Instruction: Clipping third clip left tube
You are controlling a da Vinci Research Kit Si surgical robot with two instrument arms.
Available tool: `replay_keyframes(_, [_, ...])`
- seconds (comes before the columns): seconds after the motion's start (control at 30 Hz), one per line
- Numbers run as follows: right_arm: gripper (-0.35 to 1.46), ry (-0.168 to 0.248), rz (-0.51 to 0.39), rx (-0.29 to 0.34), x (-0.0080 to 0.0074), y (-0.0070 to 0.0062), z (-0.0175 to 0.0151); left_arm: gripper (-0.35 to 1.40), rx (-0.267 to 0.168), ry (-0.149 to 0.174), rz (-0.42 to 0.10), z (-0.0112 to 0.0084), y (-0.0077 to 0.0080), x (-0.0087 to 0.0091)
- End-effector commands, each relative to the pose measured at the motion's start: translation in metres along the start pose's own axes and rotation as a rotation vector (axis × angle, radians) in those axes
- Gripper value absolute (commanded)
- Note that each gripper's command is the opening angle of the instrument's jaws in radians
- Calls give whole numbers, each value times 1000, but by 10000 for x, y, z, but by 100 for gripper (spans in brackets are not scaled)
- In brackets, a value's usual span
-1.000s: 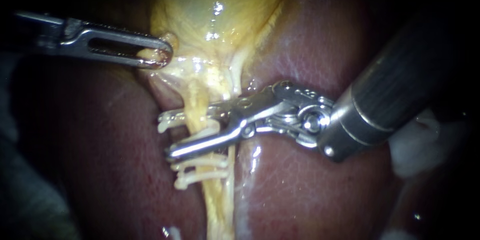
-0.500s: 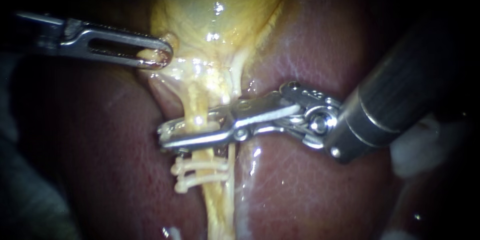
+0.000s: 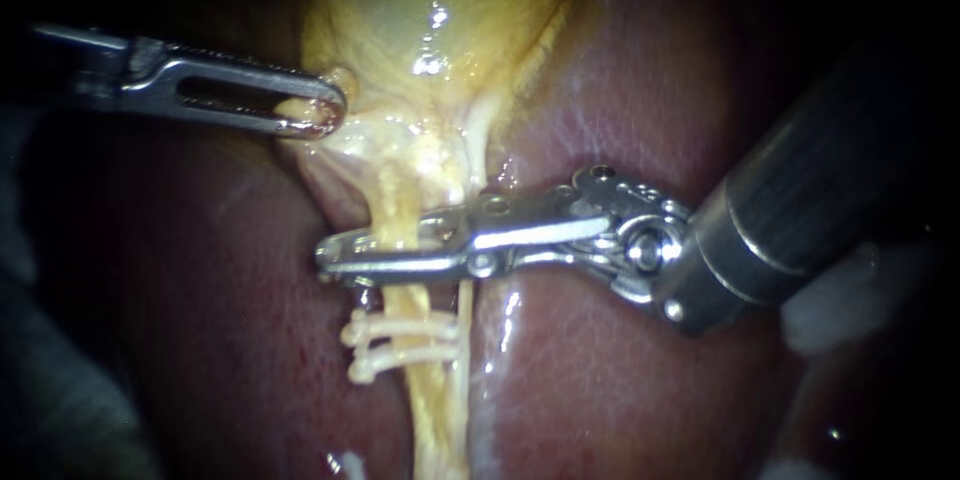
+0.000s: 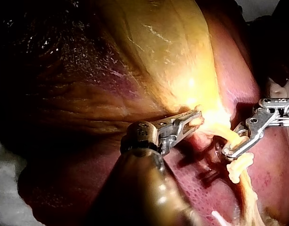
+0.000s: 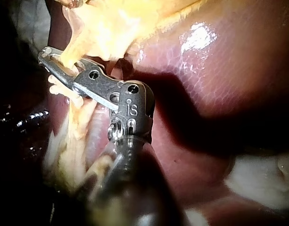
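— At the left there is the slim silver left instrument, with a long slot in its jaws. Does it hold something?
— Yes. Its two jaws are pressed together on a small fold at the edge of the glistening yellow gallbladder. A bit of yellow tissue shows through the slot near the tip.
— And the pale yellow left tube?
— It runs from that gallbladder edge, ahead of the left jaws, straight into the jaws of the right instrument, the steel one with a thick dark shaft. These jaws lie across the tube and squeeze it from both sides, and their tips reach out past it.
— Is a clip inside them?
— I cannot tell; the metal hides it. Just beside the right jaws, on the side away from the gallbladder, two white plastic clips sit across the tube, one close to the other.
— What lies around the right shaft?
— The dark red, wet liver is under it. Close to the shaft there is a white soft lump; what it is, I cannot say.
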Motion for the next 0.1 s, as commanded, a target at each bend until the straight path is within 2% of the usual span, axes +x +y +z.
replay_keyframes(0.03, [-35, 0, -1, 0, 0, 0, 0, -35, 0, 0, 0, -1, 0, 0])
replay_keyframes(0.1, [-35, 0, -2, -2, -2, 1, 0, -35, 0, 0, 0, -1, 0, 0])
